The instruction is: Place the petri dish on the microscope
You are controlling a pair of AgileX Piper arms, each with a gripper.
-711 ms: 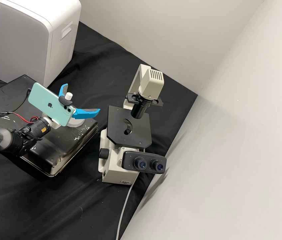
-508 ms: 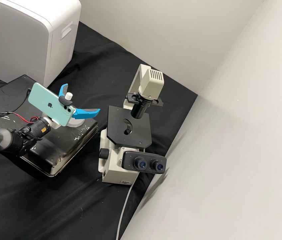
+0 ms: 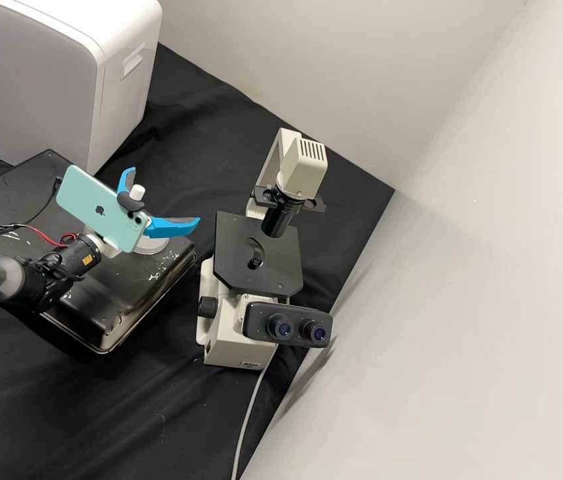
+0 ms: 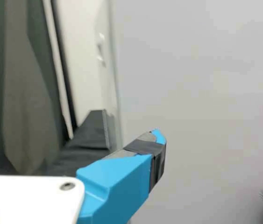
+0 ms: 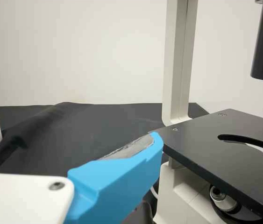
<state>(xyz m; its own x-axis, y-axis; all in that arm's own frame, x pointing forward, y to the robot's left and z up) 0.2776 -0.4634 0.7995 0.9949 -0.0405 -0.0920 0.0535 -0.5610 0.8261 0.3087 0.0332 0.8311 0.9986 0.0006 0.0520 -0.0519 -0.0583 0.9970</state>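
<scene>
Nothing moved. Right claw [image 3: 161,197] spread wide, empty, beside microscope [image 3: 254,293]; eyepieces face camera side.

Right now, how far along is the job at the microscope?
Done: nothing yet; the dish is not yet on the microscope's black stage. In hand: the right gripper hangs over the corner of the black tray, close to the stage's edge; it carries no dish. Left: setting the dish on the stage, over its opening.

bench [image 3: 94,413]: matt blk cloth, creased; microscope stage [image 3: 231,233]: matt blk; tray [image 3: 128,293]: glossy blk
</scene>
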